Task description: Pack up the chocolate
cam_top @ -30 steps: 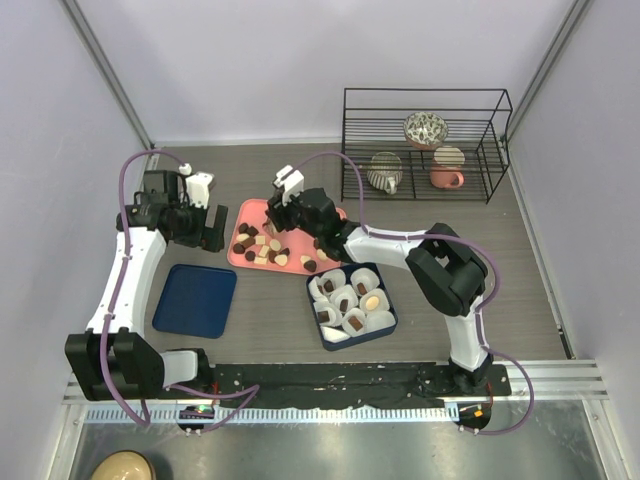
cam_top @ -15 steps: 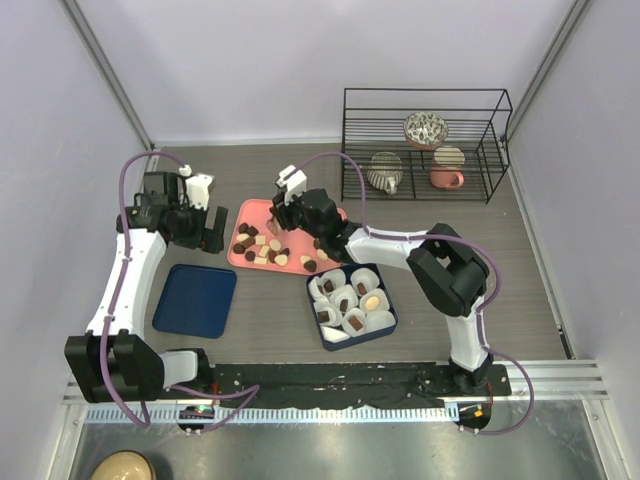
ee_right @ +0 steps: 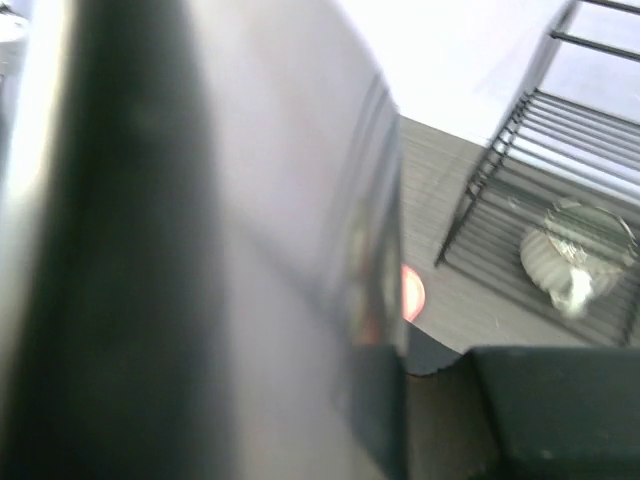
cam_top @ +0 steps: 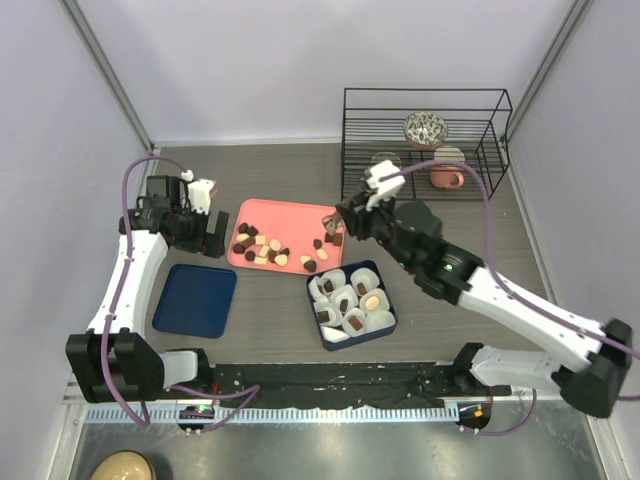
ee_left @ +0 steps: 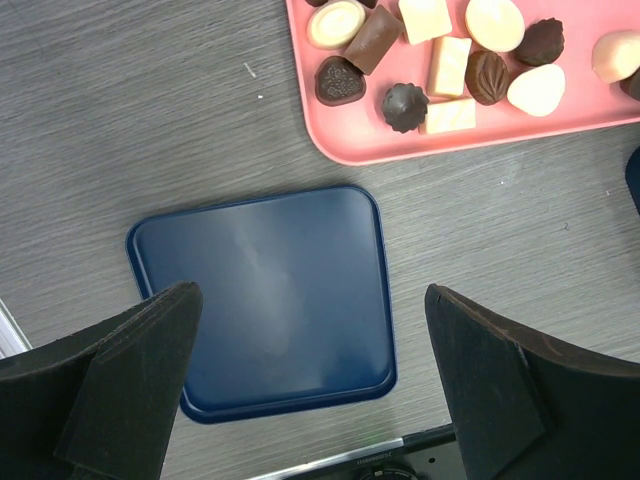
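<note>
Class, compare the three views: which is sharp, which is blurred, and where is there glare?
Top external: sharp, evenly lit. Left wrist: sharp, with a pale sheen on the blue tray. Right wrist: heavily smeared; only the wire rack is recognisable, and soft.

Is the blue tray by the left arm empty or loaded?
Empty: the blue tray shows only bare surface, nothing lying in it.

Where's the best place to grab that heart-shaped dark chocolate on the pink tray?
Come straight down on the heart chocolate and pinch its two sides. It lies flat on the pink tray with bare tray on either side, while a brown bar crowds its far end.
</note>
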